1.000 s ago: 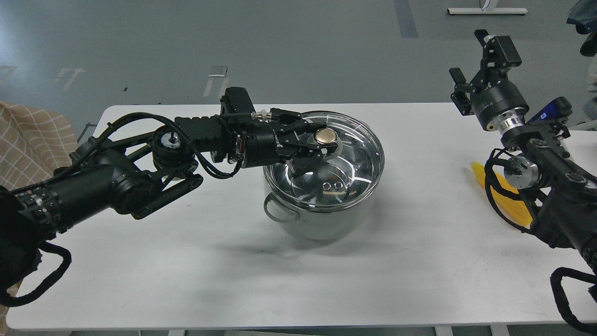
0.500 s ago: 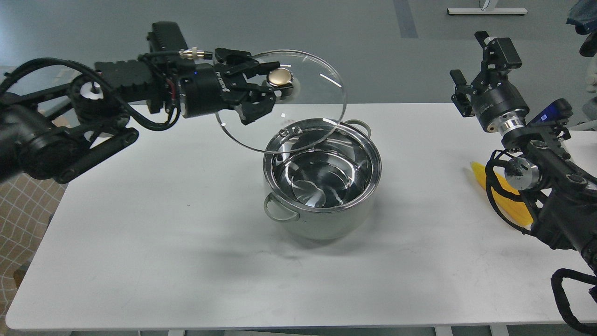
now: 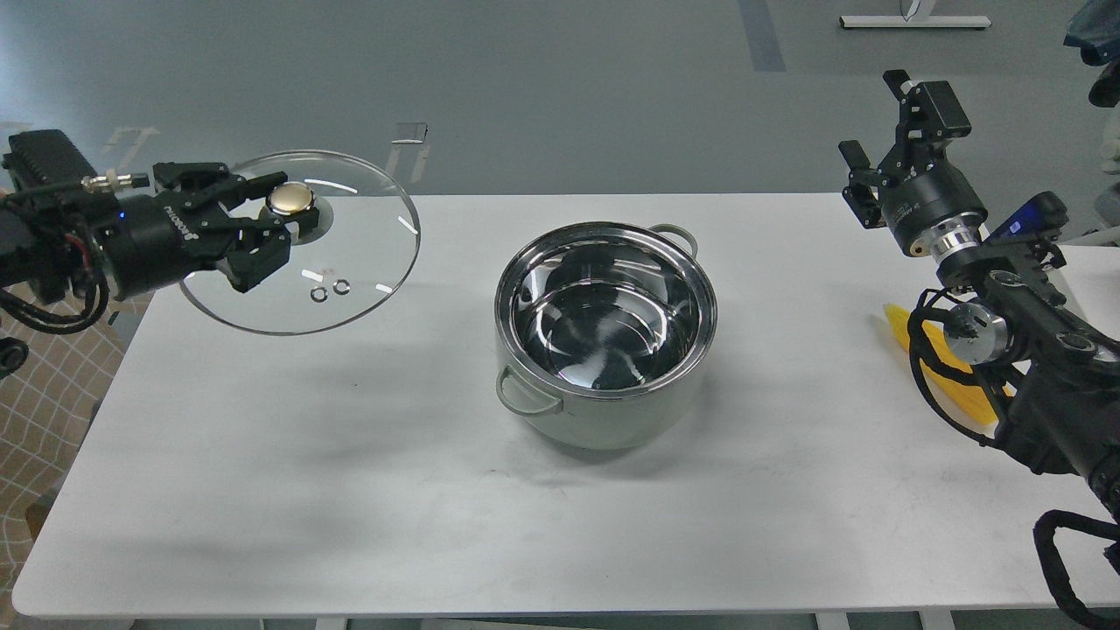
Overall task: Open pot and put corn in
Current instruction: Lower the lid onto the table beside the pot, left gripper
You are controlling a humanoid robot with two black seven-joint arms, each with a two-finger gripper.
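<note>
On the right side of the white table [image 3: 350,455], just behind the right arm's dark links, lies the corn [image 3: 941,367]. Its long axis runs on a slant, the tapered tip toward the far left and pointing roughly at the pot, the thicker end nearer the table's front right; much of the cob is hidden by the arm and its cables. The pot [image 3: 605,350] stands upright near the table's middle, well apart from the corn, its mouth open and the shiny steel inside bare, one loop handle at the front left and another at the far right.

The left claw [image 3: 278,229] is pinched on the gold knob [image 3: 290,200] of the glass lid [image 3: 302,243], one finger on the far side of the knob and one on its near side, both above the glass. The lid hangs in the air over the table's far left corner, tilted slightly, clear of the pot and well to its left.

The right claw [image 3: 875,131] is raised over the table's far right edge, pointing up and away, its two fingers spread apart with nothing between them and touching nothing.
</note>
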